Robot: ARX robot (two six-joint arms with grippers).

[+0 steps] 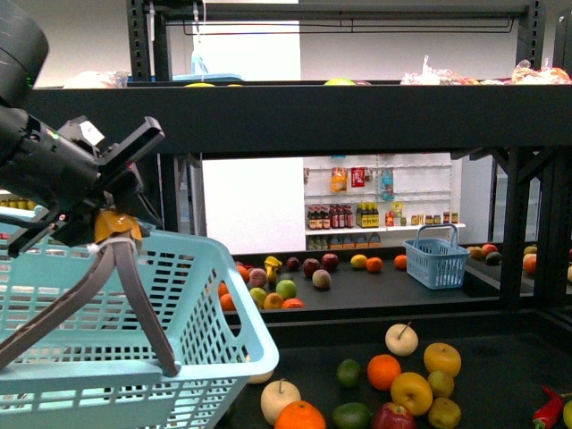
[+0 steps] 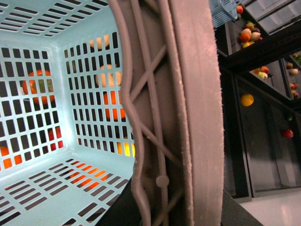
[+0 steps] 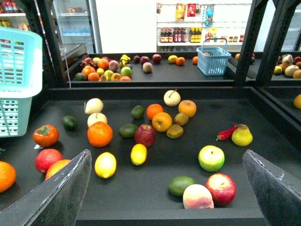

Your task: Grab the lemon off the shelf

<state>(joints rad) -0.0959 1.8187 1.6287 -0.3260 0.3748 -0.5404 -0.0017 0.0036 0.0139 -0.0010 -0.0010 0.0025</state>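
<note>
In the right wrist view two bright yellow oval lemons lie on the black shelf tray (image 3: 155, 207): a larger lemon (image 3: 105, 165) and a smaller lemon (image 3: 138, 154) beside it. My right gripper (image 3: 166, 153) is open, its two dark fingers (image 3: 61, 193) spread wide over the tray's front edge, with both lemons ahead and apart from them. My left gripper (image 1: 112, 228) is shut on the grey-brown basket handle (image 2: 188, 117) and holds the light-blue basket (image 1: 206, 295) up at the left. No lemon shows in the front view.
Near the right gripper lie a green apple (image 3: 211, 157), a red apple (image 3: 221, 188), a peach (image 3: 197, 197) and a dark green fruit (image 3: 181, 185). Oranges, apples, a chili (image 3: 227, 133) and a pear (image 3: 241, 135) lie further back. Black posts (image 3: 249, 37) flank the tray; a small blue basket (image 3: 214, 60) stands behind.
</note>
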